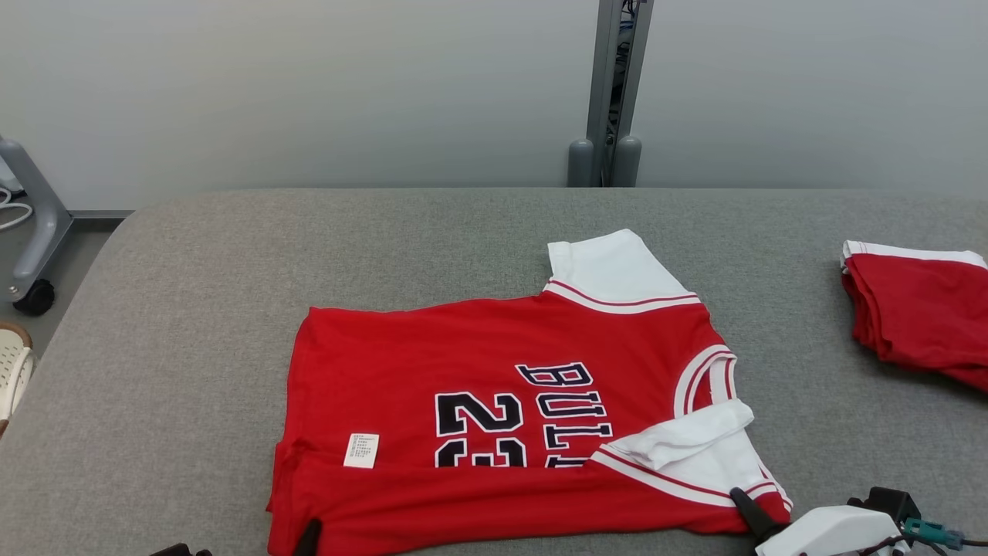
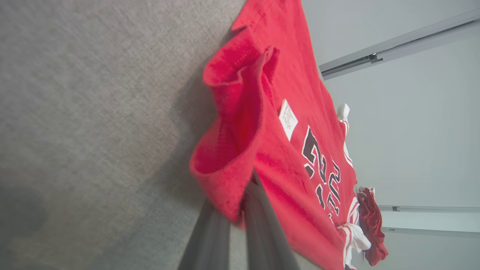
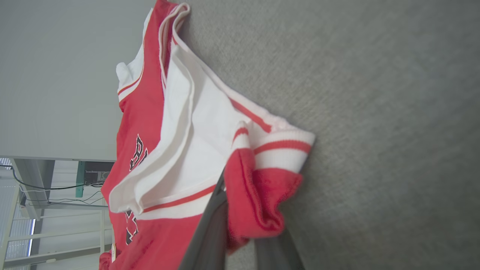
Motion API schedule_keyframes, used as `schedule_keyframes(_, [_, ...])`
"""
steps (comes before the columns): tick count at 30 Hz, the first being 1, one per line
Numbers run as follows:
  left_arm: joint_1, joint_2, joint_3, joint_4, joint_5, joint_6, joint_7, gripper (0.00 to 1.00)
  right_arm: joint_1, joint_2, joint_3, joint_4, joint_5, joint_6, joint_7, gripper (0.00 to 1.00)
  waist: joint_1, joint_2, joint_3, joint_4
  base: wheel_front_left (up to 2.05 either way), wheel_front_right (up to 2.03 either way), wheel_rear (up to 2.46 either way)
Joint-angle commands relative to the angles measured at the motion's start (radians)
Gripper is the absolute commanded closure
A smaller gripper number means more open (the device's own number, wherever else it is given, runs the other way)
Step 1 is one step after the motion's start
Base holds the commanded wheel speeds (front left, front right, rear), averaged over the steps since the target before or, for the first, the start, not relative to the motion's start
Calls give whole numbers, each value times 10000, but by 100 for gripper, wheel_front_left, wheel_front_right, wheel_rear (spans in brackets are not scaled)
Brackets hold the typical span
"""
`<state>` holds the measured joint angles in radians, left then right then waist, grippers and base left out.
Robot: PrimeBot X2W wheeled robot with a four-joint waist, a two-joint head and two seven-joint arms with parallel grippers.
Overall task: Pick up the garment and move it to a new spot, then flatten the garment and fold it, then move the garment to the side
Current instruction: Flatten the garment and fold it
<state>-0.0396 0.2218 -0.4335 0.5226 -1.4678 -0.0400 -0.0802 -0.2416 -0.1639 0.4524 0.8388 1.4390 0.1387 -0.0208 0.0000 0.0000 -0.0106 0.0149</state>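
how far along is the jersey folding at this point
Done: the jersey lies spread mostly flat on the grey table. In hand: the left gripper and right gripper are shut on its near edge, which is turned over the lower part of the print, a first fold. Left: finishing the folds and moving it aside, perhaps by the other red garment at the right.

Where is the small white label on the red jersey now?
In the head view the white label lies on the red jersey, toward the robot's left, just left of the black number.
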Motion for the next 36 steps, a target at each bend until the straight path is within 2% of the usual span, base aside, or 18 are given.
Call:
schedule_keyframes(1, [112, 24, 7, -24, 119, 53, -49, 100, 447, -179, -6, 271, -107, -143, -21, 100, 0, 0, -12, 0, 0, 0, 0])
schedule_keyframes(8, [137, -3, -60, -2, 165, 149, -71, 100, 370, -305, -214, 192, -345, -143, -23, 100, 0, 0, -82, 101, 0, 0, 0])
schedule_keyframes(9, [146, -3, -61, 7, 171, 145, -65, 100, 354, -306, -259, 168, -366, -142, -61, 87, 0, 0, -96, 121, 0, 0, 0])
schedule_keyframes(10, [156, -1, -64, 15, 174, 154, -57, 100, 335, -322, -307, 143, -434, -140, -133, 58, 0, 0, -113, 138, 0, 0, 0])
schedule_keyframes(11, [162, 2, -63, 24, 173, 171, -50, 96, 333, -323, -339, 134, -472, -139, -144, 0, 0, 0, -128, 154, 0, 0, 0])
schedule_keyframes(13, [178, -11, -30, 47, 156, 236, -86, 61, 337, -288, -372, 132, -570, -139, -161, 0, 0, 0, -160, 181, 0, 0, 0])
schedule_keyframes(14, [186, -22, -28, 55, 153, 244, -97, 0, 337, -308, -394, 142, -619, -140, -163, 0, 0, 0, -175, 189, 0, 0, 0])
schedule_keyframes(20, [268, 88, 177, 141, 175, 460, -361, 0, 276, -527, -757, -7, -926, -124, -358, 0, 0, 0, -272, 192, 0, 0, 0])
schedule_keyframes(25, [5, 333, 511, 139, 727, 830, -1333, 0, -92, -915, -1080, -261, -1499, -78, -874, 0, 0, 0, -299, 159, 0, 0, 0])
schedule_keyframes(28, [-310, 543, 606, -62, 1737, 1027, -1758, 0, -261, -1099, -1237, -748, -2000, -78, -1378, 0, 0, 0, -265, 165, 0, 0, 0])
schedule_keyframes(31, [-521, 568, 1157, -428, 2990, 1158, -1846, 0, -266, -1310, -1299, -1316, -2664, -79, -1802, 0, 0, 0, -214, 173, 0, 0, 0])
schedule_keyframes(32, [-582, 372, 1811, -932, 4209, 1244, -1848, 0, -271, -1352, -1384, -1826, -3092, -78, -1997, 0, 0, 0, -181, 182, 0, 0, 0])
schedule_keyframes(36, [-283, -201, 2939, -2143, 6974, 1129, -1840, 0, -146, -1497, -1545, -2815, -4357, -78, -2309, 0, 0, 0, -111, 148, 0, 0, 0])
